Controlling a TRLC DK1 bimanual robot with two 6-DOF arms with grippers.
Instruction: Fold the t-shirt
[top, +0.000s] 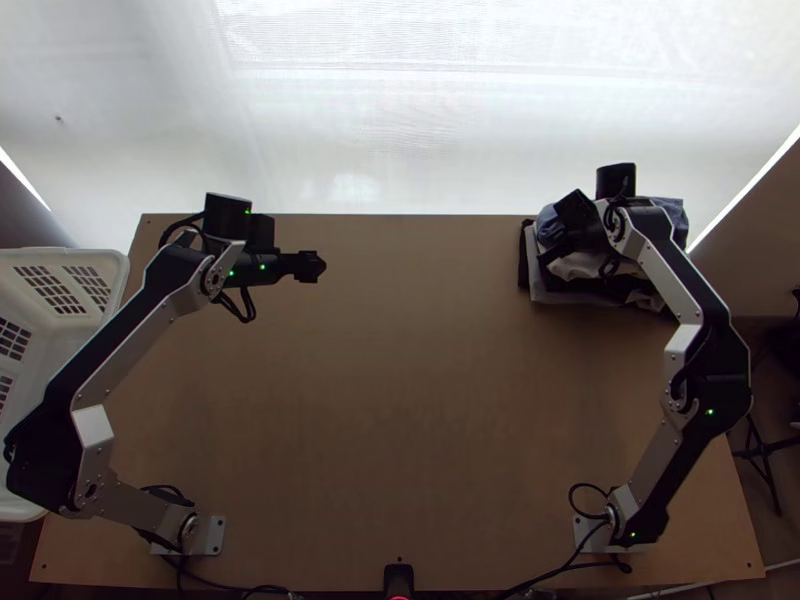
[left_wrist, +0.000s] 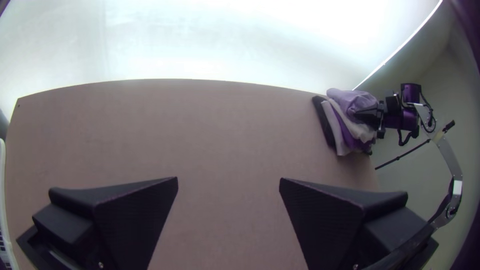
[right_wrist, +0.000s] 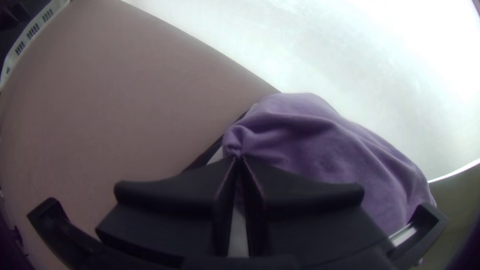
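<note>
Your right gripper (right_wrist: 238, 159) is pressed together on a small gathered bit of the shirt (right_wrist: 330, 145), judging by the creases that run out from its tips. You have the shirt at the table's far right corner, bunched on top of a pile (top: 546, 297) of other cloths, with part of it spilling past the table (top: 400, 400) edge. Your left gripper (left_wrist: 228, 184) hangs over the far left part of the table, spread wide with nothing between its fingers.

Expect the shirt to be light, soft and limp: it should droop from the pinch and give no stiffness to push against. It won't break, but a grip this small may slip out if you pull hard, and the cloth below may drag along. Draw it toward the right and lay it flat on the pile. You are at the stacking stage; the shirt is being laid on the pile.
</note>
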